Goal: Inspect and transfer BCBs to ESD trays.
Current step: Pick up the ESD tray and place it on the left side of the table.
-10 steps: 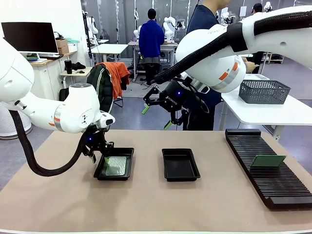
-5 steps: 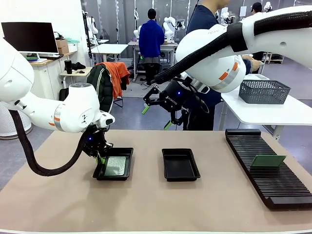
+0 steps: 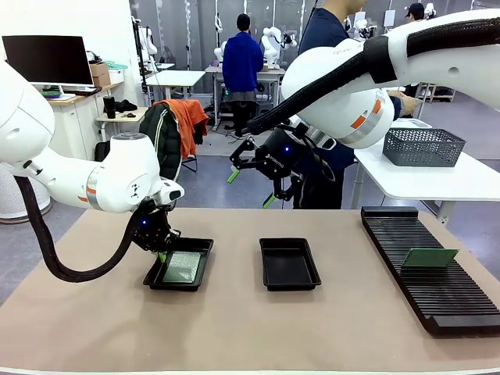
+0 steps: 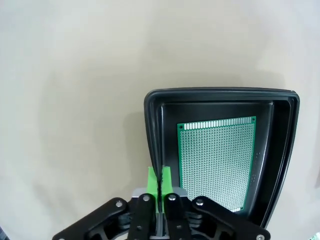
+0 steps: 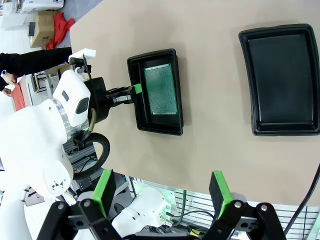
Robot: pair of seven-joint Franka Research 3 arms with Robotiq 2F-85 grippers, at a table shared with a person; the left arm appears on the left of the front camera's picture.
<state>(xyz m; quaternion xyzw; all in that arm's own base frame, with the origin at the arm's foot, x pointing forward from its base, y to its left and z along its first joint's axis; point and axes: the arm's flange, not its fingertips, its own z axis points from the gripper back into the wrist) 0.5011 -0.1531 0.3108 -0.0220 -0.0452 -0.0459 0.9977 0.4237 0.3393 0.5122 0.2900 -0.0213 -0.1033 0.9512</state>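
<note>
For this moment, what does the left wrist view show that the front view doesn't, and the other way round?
Left wrist view, not front: the hole grid and edge contacts on the BCB, and the side wall of the loaded tray pinched in the shut left gripper.
Front view, not left wrist: the empty tray, the rack with a second BCB propped on it, and the right gripper, open and raised.
Shared: the left gripper at the loaded tray, with the BCB flat inside.
</note>
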